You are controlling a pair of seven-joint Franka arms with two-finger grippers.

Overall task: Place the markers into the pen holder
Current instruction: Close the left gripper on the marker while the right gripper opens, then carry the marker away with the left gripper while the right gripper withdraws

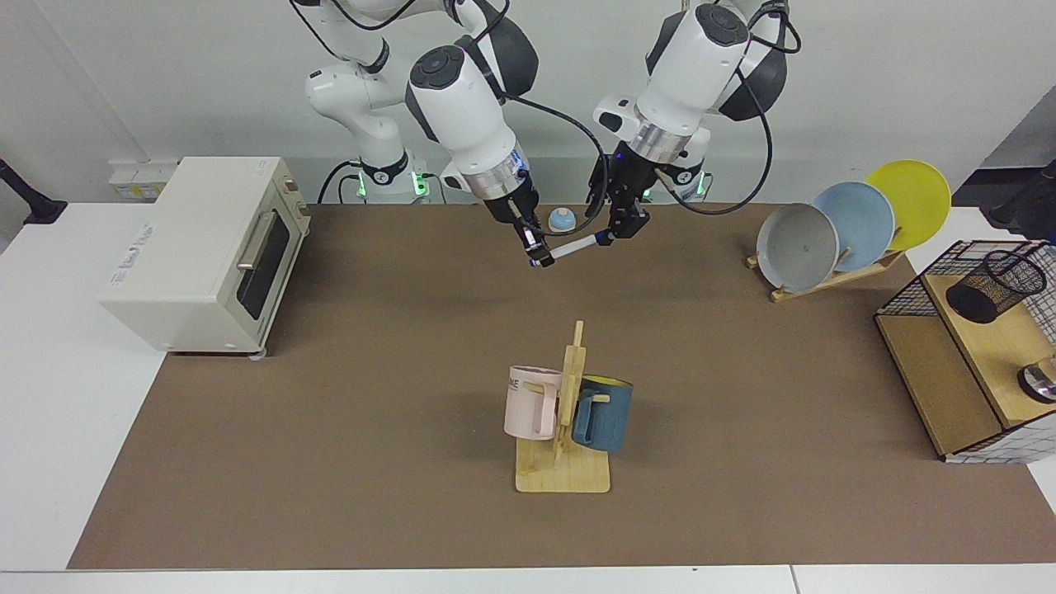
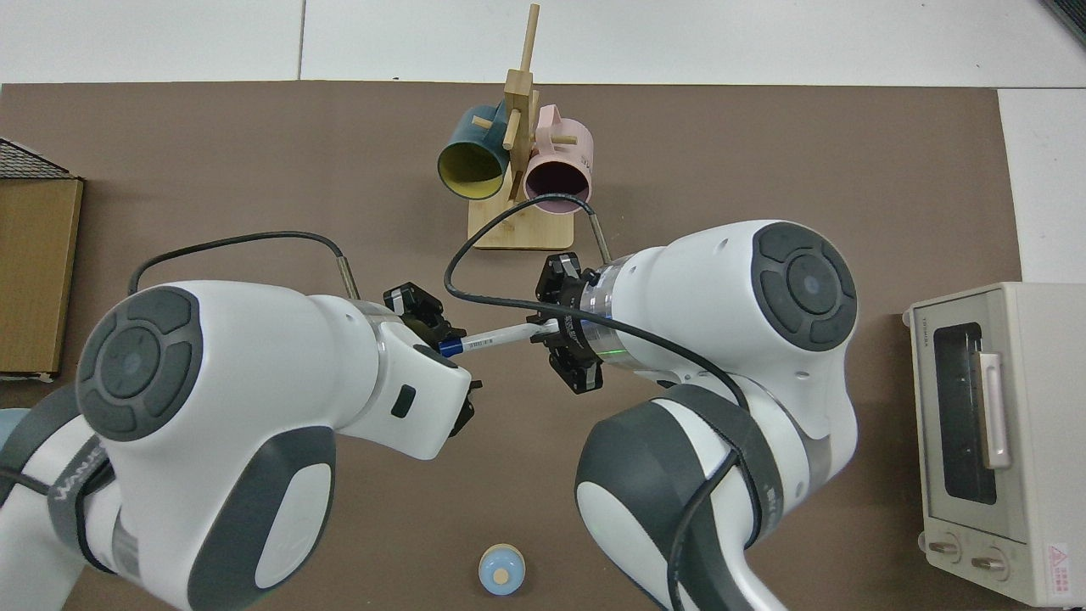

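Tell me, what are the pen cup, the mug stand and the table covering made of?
The pen holder looks like black metal wire mesh: you can see through its wall. The mug stand appears to be pale, unpainted wood, possibly bamboo. The brown table covering looks matte and smooth, perhaps felt or board; that is unclear.

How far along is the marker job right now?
Done: the marker is off the table, held in the air by the right gripper. In hand: a handover, with the left gripper at its blue cap end. Left: carrying it to the pen holder on the shelf box.
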